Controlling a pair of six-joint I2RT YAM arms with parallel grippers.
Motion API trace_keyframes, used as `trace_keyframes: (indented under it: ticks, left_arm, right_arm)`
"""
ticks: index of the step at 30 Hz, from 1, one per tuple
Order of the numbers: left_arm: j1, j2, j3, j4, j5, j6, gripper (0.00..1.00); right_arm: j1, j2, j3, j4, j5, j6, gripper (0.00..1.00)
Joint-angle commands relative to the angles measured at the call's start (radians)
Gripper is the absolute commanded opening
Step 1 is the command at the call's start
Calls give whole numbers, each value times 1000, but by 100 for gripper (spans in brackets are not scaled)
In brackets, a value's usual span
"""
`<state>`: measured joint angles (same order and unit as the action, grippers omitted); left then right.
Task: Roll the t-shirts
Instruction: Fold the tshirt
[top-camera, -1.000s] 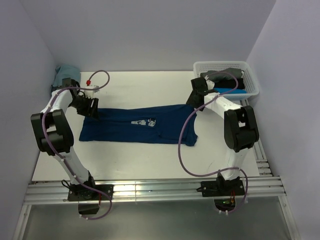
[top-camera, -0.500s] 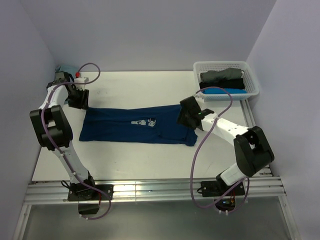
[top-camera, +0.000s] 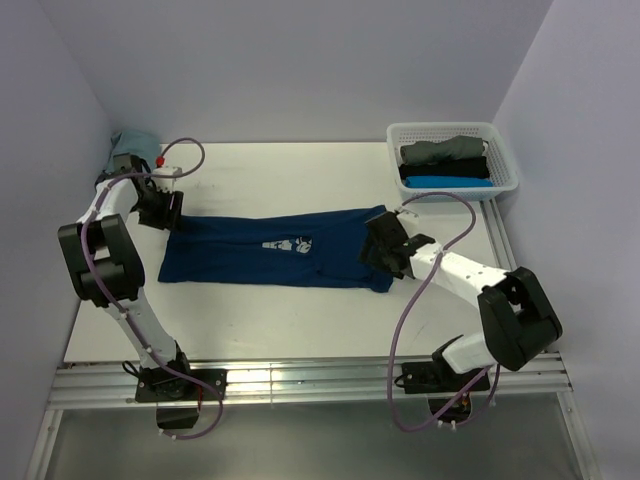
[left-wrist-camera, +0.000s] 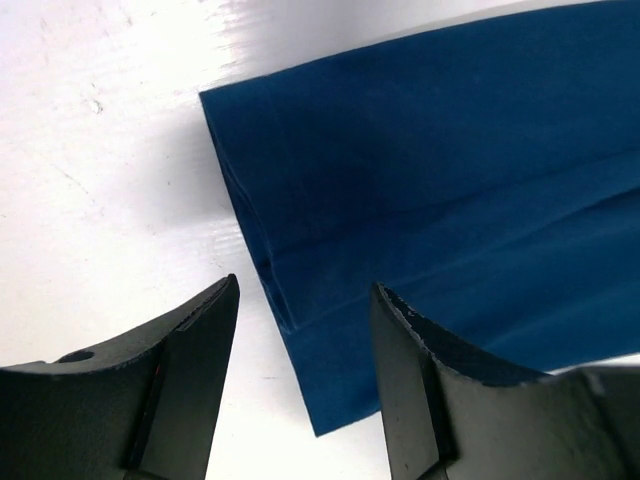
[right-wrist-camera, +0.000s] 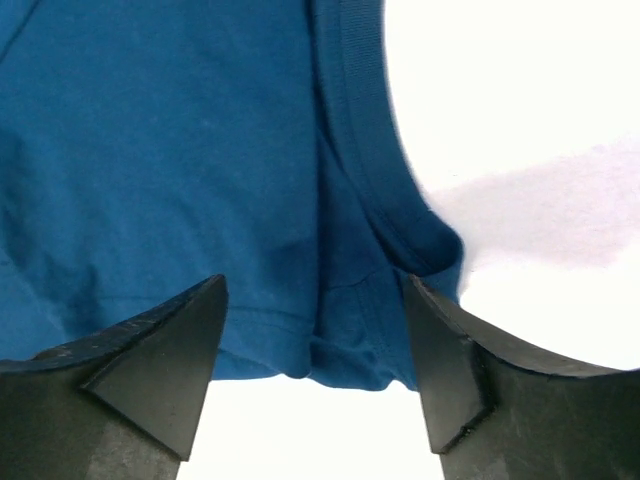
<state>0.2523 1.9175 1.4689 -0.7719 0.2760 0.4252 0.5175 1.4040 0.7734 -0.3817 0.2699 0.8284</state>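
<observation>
**Desk:** Overhead view: what is happening with the navy t-shirt (top-camera: 270, 250)?
**Photographer:** It is lying folded into a long band across the white table (top-camera: 300, 170). The left gripper (top-camera: 165, 210) and right gripper (top-camera: 380, 245) are hovering at opposite ends, probably lining up a roll.
**Desk:** Left wrist?
**Photographer:** The jaws are standing apart, gripping nothing, straddling the shirt's folded corner.
**Desk:** Right wrist?
**Photographer:** Also spread and empty, hanging over a hemmed edge. Whether the tips are touching cloth is hard to say.
**Desk:** The room?
**Photographer:** Pale walls are closing in the table. A white basket (top-camera: 505, 185) far right is holding folded shirts (top-camera: 445, 165), and a teal shirt (top-camera: 135, 145) is bunching in the far-left corner.
</observation>
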Motion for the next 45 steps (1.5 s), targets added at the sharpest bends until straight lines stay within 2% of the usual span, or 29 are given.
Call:
trace_keyframes:
  ticks: [1, 6, 9, 13, 15, 16, 18, 19, 20, 24, 29, 35, 40, 45]
  left_arm:
    - [5, -80, -16, -4, 54, 43, 61]
    - [5, -107, -39, -13, 84, 78, 62]
    - [10, -126, -53, -24, 97, 99, 62]
    - [24, -138, -48, -47, 141, 121, 62]
    - [34, -147, -48, -56, 158, 130, 62]
    - [38, -150, -48, -67, 167, 132, 61]
    - [44, -161, -50, -78, 198, 144, 61]
    - [47, -166, -51, -82, 204, 147, 61]
    - [48, -170, -53, -90, 219, 150, 61]
    - [53, -199, -64, -119, 247, 175, 61]
    - [57, -216, -81, -129, 259, 196, 62]
    - [61, -210, -84, -152, 275, 211, 61]
    - [61, -207, -91, -159, 281, 216, 62]
    - [59, -189, -87, -171, 282, 219, 62]
  right_arm:
    - [7, 12, 36, -60, 80, 21, 80]
    - [3, 79, 55, -83, 91, 29, 84]
    - [3, 110, 52, -46, 40, 32, 84]
    - [13, 133, 53, -77, 35, 78, 75]
    - [15, 128, 46, -92, 29, 90, 64]
    - [13, 125, 41, -98, 25, 92, 46]
    - [13, 128, 43, -111, 23, 95, 25]
    - [15, 138, 49, -134, 26, 94, 7]
    - [13, 165, 69, -155, 35, 92, 1]
    - [9, 199, 113, -282, 94, 95, 0]
    - [-65, 124, 69, -330, 92, 60, 0]
    - [-240, 18, 49, -384, 106, -43, 0]
    - [-393, 10, 56, -396, 133, -169, 0]
    - [-583, 13, 78, -375, 85, -258, 1]
